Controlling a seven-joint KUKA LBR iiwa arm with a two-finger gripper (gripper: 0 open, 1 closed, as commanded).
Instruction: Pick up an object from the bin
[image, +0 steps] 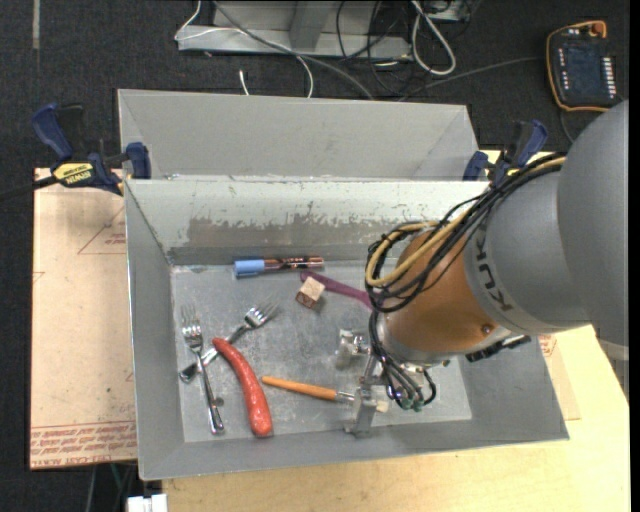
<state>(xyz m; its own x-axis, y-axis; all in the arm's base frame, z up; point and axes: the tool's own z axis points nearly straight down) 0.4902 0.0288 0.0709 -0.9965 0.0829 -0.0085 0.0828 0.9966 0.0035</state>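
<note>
The tool hangs just beside the orange pencil in the bin

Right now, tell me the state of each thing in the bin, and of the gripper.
gripper: low in the bin, at the orange pencil's right end.
orange pencil: lying flat.
red sausage-shaped thing: lying flat, left of the pencil.
long fork: lying flat, tines toward the back.
short fork: lying flat, tines toward the back right.
wooden block: resting near the back.
blue-tipped pen: lying along the back wall.
</note>
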